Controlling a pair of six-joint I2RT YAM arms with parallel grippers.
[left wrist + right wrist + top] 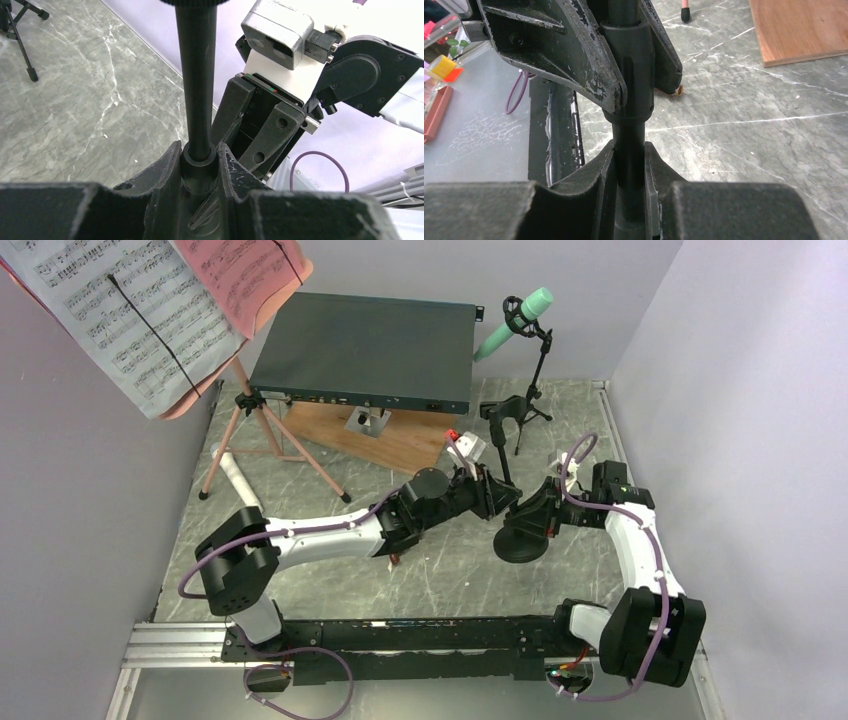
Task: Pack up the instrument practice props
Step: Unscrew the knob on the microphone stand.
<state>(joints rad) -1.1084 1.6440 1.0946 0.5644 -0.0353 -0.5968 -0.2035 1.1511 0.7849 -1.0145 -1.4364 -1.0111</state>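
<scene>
On grey marbled table [420,585] | left gripper [199,167], right gripper [629,170] clamp slim black mic-stand pole [196,75] | step: dismantling | next: probably twist apart

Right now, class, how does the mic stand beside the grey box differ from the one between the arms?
The back stand holds the mint microphone; the near stand has an empty clip. The back stand stands free; the near stand is clamped by the left gripper and right gripper. Both are black.

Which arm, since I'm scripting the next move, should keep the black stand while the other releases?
Right, probably: left gripper clamps the stand at its thick collar; right gripper holds the thinner pole below it.
</scene>
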